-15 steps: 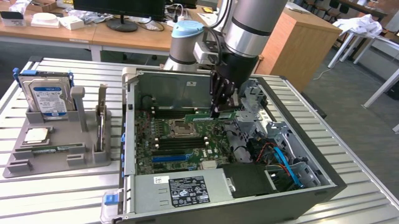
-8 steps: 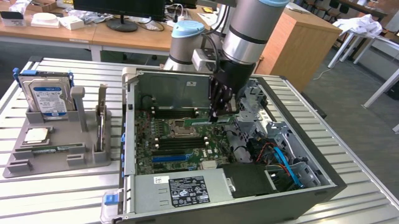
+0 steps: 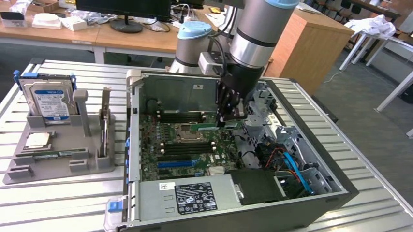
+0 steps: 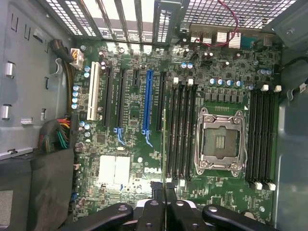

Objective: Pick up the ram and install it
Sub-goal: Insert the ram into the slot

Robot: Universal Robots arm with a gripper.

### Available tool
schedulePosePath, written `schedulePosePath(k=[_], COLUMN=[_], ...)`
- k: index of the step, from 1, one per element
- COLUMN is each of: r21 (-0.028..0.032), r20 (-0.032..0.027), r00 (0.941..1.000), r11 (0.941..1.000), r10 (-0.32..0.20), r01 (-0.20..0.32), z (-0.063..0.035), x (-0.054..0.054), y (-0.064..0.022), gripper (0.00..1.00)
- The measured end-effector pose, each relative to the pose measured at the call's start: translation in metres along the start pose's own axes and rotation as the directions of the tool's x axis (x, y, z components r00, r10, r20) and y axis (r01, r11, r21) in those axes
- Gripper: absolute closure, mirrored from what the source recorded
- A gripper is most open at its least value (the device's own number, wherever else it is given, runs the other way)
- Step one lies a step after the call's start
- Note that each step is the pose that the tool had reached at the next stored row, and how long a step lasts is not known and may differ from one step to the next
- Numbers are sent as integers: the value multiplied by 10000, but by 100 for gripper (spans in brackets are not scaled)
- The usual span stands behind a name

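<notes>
One green ram (image 3: 227, 126) stick sits pinched in my jaws (image 3: 229, 122), held edge-on above the motherboard (image 3: 187, 145) inside the open computer case (image 3: 310, 193). In the wrist view its thin edge (image 4: 165, 144) runs along the black memory slots (image 4: 179, 130) beside the empty processor socket (image 4: 220, 140). On the bench (image 3: 58, 193), a grey holder (image 3: 58, 159) carries a hard drive (image 3: 48, 99).

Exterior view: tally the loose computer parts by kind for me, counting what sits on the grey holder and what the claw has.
Ram: 2, the ram held in the claw and a spare ram lying on the grey holder
Hard drive: 1
Processor chip: 1
Expansion card: 1
Total: 5
</notes>
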State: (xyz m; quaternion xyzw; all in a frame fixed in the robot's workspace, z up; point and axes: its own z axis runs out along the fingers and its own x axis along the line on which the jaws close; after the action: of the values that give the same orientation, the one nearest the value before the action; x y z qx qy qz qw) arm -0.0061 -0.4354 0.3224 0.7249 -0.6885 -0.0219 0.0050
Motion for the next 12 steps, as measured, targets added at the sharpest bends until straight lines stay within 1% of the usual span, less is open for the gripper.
schedulePosePath(k=[12], r21=[0], r20=[0], r00=[10000], r11=[10000], r10=[0], r01=[0], z=[39], x=[1], y=[-1], gripper=[88])
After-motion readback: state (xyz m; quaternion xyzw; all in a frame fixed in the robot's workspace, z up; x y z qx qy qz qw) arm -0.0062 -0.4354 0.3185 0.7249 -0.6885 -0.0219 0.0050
